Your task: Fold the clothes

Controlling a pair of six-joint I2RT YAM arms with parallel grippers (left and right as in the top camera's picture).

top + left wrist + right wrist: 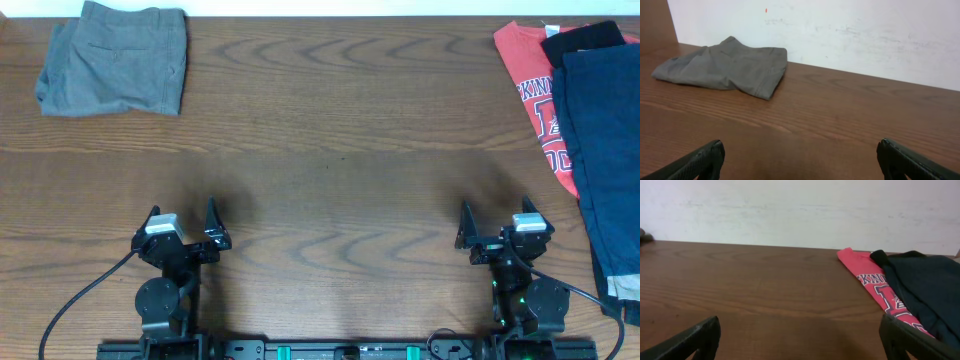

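Clothes lie in two camps: grey shorts [115, 58] sit bunched and apparently folded at 11 o'clock on the bench [330, 150], while the red T-shirt [530, 100] lies at 2 o'clock, tucked under a navy garment [605, 150] and a black garment [585, 38]. Left gripper [183, 212] waits at 7 o'clock, jaws wide apart and empty; right gripper [496, 214] mirrors it at 5 o'clock, also spread with nothing between the fingers. Trouble looks likeliest in that overlapping pile: a pinch on the red shirt could drag the navy piece along, since the layers touch and the edges are hard to separate. Too deep a pinch risks taking two layers at once. The navy cloth runs out of view at 3 o'clock, so whether it overhangs the bench I cannot tell; if so, a tug might slide it off.
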